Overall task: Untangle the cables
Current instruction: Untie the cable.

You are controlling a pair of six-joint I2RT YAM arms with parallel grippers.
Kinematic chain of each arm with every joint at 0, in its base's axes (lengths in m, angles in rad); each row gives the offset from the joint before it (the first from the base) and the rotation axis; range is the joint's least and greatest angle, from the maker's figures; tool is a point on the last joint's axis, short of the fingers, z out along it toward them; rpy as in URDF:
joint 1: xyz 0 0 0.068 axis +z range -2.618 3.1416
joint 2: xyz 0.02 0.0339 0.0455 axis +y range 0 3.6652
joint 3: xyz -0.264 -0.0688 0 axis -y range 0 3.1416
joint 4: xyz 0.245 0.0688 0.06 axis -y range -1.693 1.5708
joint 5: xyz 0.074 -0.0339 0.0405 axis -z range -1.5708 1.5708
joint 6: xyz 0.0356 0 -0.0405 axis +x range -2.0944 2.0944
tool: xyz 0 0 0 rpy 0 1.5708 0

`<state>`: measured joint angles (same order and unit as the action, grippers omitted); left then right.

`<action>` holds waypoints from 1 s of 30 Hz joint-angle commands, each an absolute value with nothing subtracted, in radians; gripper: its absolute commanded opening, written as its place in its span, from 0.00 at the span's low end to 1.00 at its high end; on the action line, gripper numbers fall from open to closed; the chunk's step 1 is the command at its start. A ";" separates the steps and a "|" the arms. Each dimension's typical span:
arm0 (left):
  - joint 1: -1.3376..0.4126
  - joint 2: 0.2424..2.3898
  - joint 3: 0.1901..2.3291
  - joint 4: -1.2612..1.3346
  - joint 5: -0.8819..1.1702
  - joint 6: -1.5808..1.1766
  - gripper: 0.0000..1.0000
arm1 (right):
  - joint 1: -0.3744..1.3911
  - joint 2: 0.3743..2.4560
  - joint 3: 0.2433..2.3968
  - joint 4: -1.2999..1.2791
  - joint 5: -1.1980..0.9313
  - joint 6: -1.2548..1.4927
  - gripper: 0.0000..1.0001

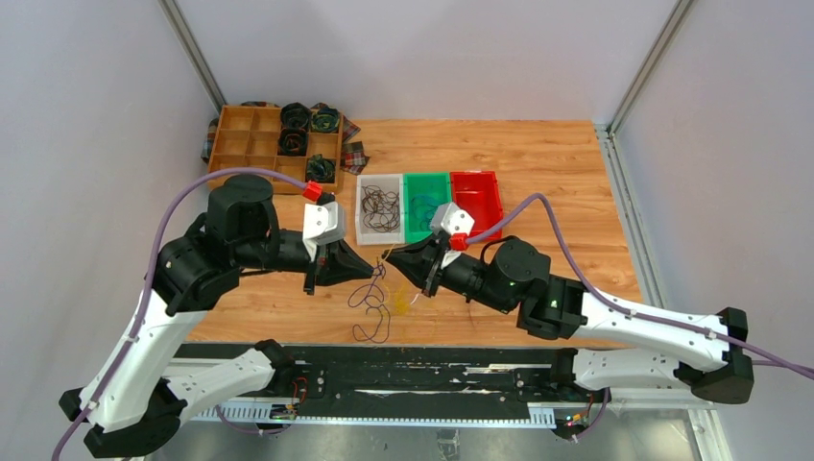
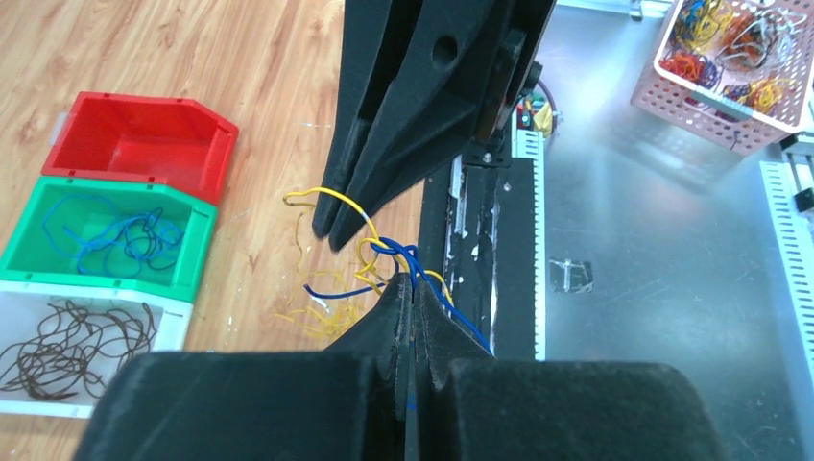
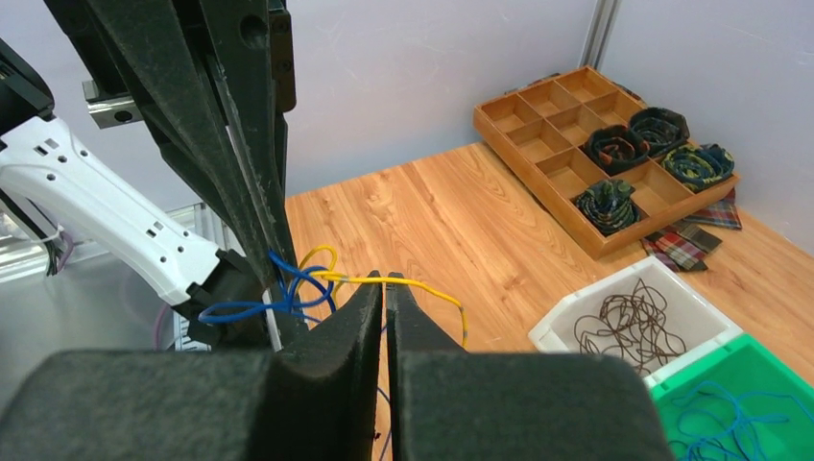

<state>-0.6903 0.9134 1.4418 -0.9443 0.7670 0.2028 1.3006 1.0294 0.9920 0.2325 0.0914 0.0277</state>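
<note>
A tangle of yellow, blue and dark cables hangs to the table between my two grippers, near the front edge. My left gripper is shut on a blue cable that loops out at its tips. My right gripper is just opening, behind a yellow cable that runs across its tips. The two grippers stand tip to tip, a short way apart, above the wood. More yellow strands lie on the table below.
Behind the grippers stand a white bin with brown cables, a green bin with blue cables and a red bin. A wooden tray with dark fabric coils sits back left. A pink basket of wires shows off the table.
</note>
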 commanded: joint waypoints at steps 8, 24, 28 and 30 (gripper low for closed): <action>-0.687 0.904 1.500 -0.999 0.748 0.315 0.00 | 1.311 0.906 1.022 0.000 0.183 -0.100 0.47; -0.687 0.917 1.538 -1.049 0.756 0.346 0.00 | 1.312 1.028 1.099 -0.005 0.195 -0.200 0.14; -0.687 0.914 1.542 -1.060 0.753 0.358 0.00 | 1.296 0.958 1.053 0.016 0.244 -0.190 0.01; -0.687 0.914 1.547 -1.060 0.755 0.358 0.00 | 1.276 0.925 1.029 0.007 0.254 -0.169 0.00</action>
<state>-0.6903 0.9165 1.5158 -1.0477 0.7403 0.3412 1.2984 1.0065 1.0622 -0.0265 0.1886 -0.1795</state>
